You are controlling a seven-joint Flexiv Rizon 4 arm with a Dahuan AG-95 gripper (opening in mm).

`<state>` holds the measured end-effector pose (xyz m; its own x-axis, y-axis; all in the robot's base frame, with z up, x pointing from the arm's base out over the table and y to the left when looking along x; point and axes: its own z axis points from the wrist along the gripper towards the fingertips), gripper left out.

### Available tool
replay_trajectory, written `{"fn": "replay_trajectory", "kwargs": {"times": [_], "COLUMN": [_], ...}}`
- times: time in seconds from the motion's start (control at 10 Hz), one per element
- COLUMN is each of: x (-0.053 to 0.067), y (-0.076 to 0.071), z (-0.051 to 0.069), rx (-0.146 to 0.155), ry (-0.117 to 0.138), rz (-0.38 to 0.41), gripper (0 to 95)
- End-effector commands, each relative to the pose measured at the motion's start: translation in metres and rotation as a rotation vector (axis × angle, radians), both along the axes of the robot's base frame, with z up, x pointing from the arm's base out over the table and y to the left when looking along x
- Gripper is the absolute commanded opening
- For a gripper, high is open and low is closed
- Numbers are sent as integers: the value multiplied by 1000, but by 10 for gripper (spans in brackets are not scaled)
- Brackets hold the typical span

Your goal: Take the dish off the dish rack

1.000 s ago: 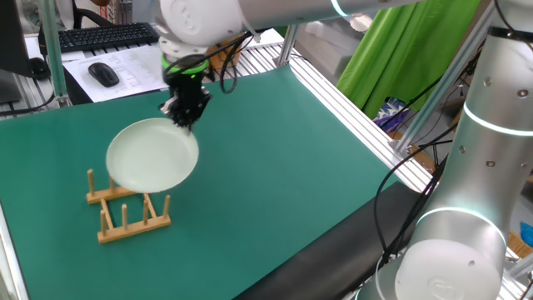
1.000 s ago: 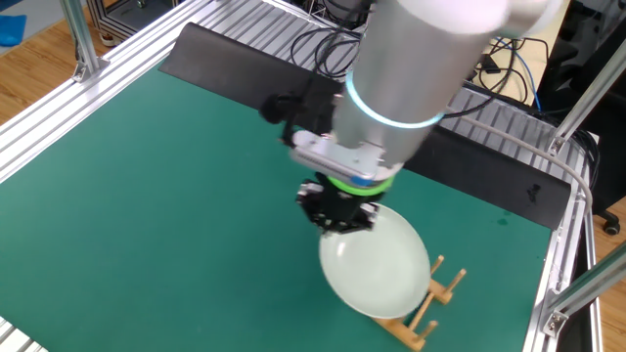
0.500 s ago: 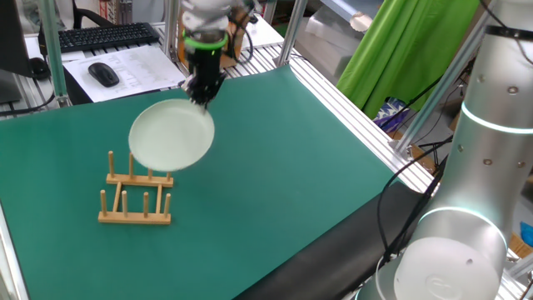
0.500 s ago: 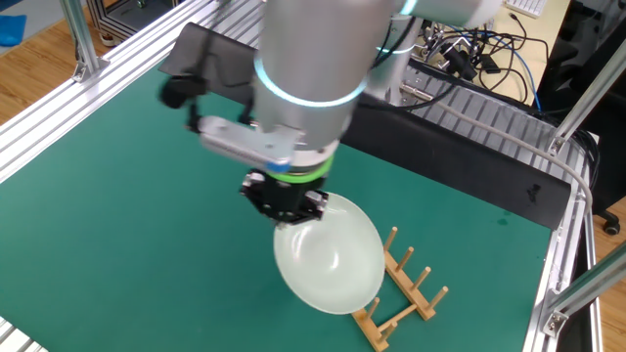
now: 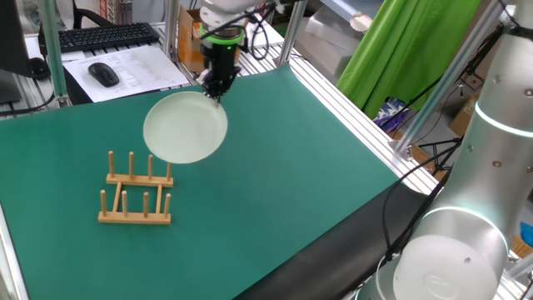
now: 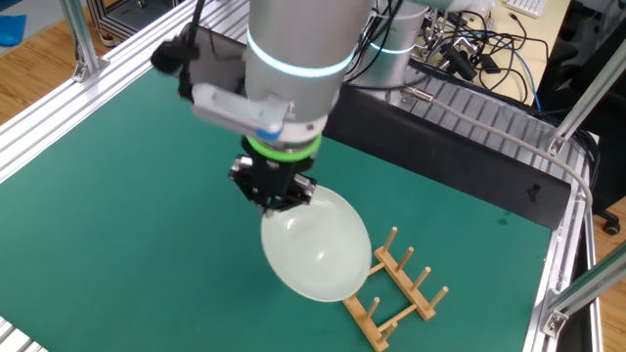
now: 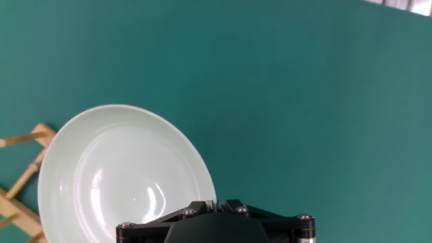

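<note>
Dish (image 5: 185, 127): round, shallow, pale greenish-white, plain, with a raised rim. It hangs in the air, held at its upper edge and tilted, its hollow face turned outward. It is clear of the rack and touches nothing but the tool; in one fixed view it sits above and slightly to the right of the rack.

Tool (image 5: 218, 89): black, two-fingered, pointing downward from a white arm with a green ring at the wrist. Its fingers are clamped together on the dish's rim. From the hand view only the black housing shows at the bottom edge, with the plate's rim running up to it.

Dish rack (image 5: 136, 198): light-brown wood, two base rails joined by crossbars, rows of short upright pegs. It stands empty on the bench, near the dish.

Bench (image 5: 291, 158): covered by a dark green mat, framed by aluminium rails.

Beyond the bench: a black keyboard (image 5: 107, 35), a black mouse (image 5: 103, 74) on paper sheets, and a green curtain (image 5: 398, 50).
</note>
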<state>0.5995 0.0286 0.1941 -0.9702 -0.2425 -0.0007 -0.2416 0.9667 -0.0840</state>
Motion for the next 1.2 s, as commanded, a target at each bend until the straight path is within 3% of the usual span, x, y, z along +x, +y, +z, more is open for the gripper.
{"fn": "replay_trajectory", "kwargs": {"times": [0.1, 0.4, 0.8, 1.1, 1.2], "x": [6, 7, 6, 9, 8], "y": [-11, -27, -37, -39, -39], "z": [3, 4, -8, -27, -39], "rx": [3, -12, -13, -1, 1], "ry": [8, -36, -48, -57, -74], "rz": [0, 3, 5, 5, 6], "gripper": [0, 0, 0, 0, 0]}}
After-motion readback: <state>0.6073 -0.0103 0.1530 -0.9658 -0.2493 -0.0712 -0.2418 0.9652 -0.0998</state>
